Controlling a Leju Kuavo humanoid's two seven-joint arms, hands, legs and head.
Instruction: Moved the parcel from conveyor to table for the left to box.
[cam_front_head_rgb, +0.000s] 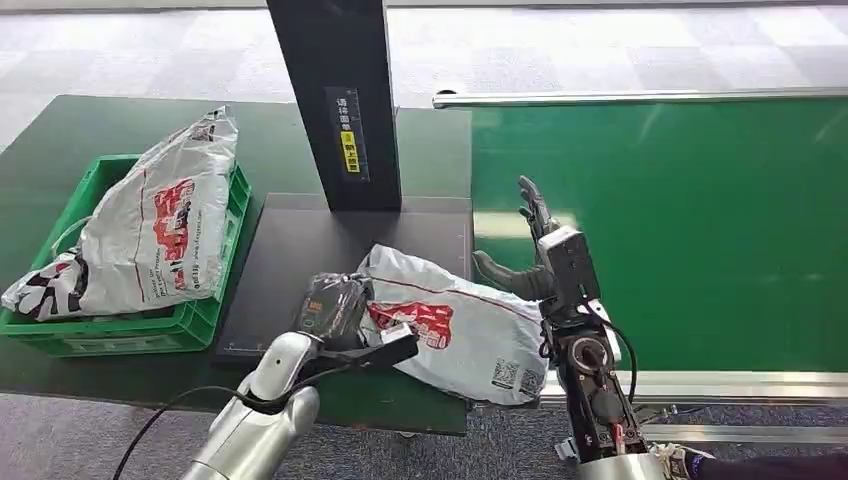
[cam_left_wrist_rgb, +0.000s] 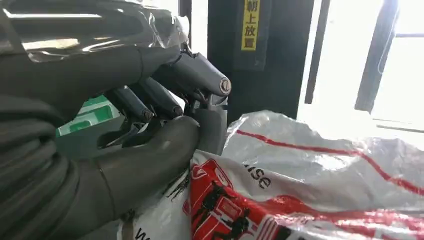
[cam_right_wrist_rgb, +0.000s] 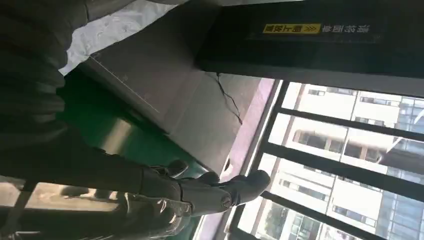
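— Grey-white plastic with a red print: that is the parcel (cam_front_head_rgb: 455, 325), lying on the dark table (cam_front_head_rgb: 290, 150), its right end at the edge of the green conveyor (cam_front_head_rgb: 700, 230). Where is the left hand?

— The left hand (cam_front_head_rgb: 335, 310) is moving fast at the parcel's left end. In the left wrist view its fingers (cam_left_wrist_rgb: 165, 97) are curled in above the thick thumb (cam_left_wrist_rgb: 155, 150), touching the bag's edge; they grip it.

— And the right?

— The right hand (cam_front_head_rgb: 525, 250) sits just beside the parcel's right end, over the conveyor, fingers stretched out and apart, holding nothing.

— Anything else on the table?

— A green crate (cam_front_head_rgb: 130, 325) at the far left, holding another printed bag (cam_front_head_rgb: 160, 225). A black post (cam_front_head_rgb: 335, 100) with a yellow label stands behind the parcel on a dark mat (cam_front_head_rgb: 290, 250).
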